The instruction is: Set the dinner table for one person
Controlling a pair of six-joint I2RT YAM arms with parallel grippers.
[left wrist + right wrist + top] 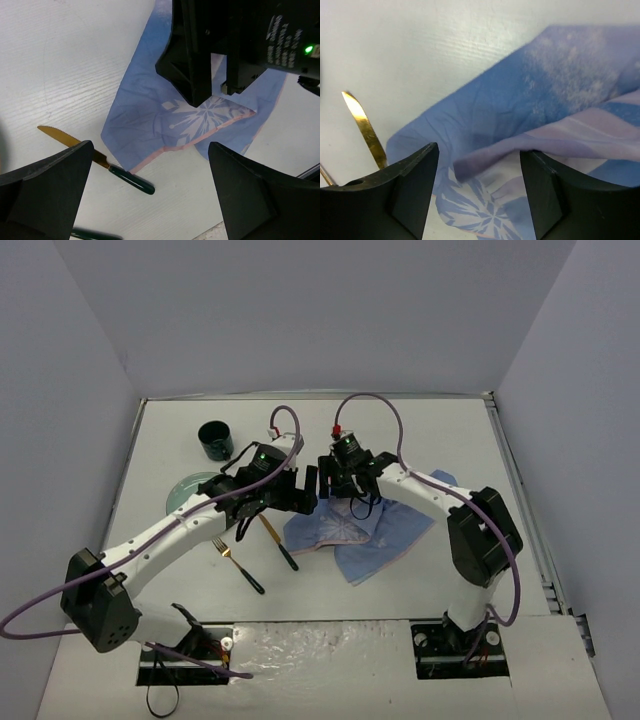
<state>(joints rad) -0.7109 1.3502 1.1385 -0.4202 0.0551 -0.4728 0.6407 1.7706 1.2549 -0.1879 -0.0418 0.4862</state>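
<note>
— Dinner table (440, 440): that's the big white top that both arms are bolted to, running left, right and far. Where's the work on it?

— Around the middle. A rumpled blue cloth (370, 530) lies right under the right gripper (480, 195). Its fingers are spread, with a raised fold between them.

— And the left gripper (150, 200)?

— Wide open, holding nothing, just left of the cloth. The right arm is nearer to it, I'd say.

— Cutlery?

— A knife (278, 540) is by the cloth's left edge, its blade pointing far and its handle near. A fork (238, 565) lies parallel, further left.

— Dishes?

— A plate (185, 490) at far left, partly behind the left arm, with nothing on the part I can see. Beyond it is a dark cup (215, 440), and I can't tell what's inside.
</note>
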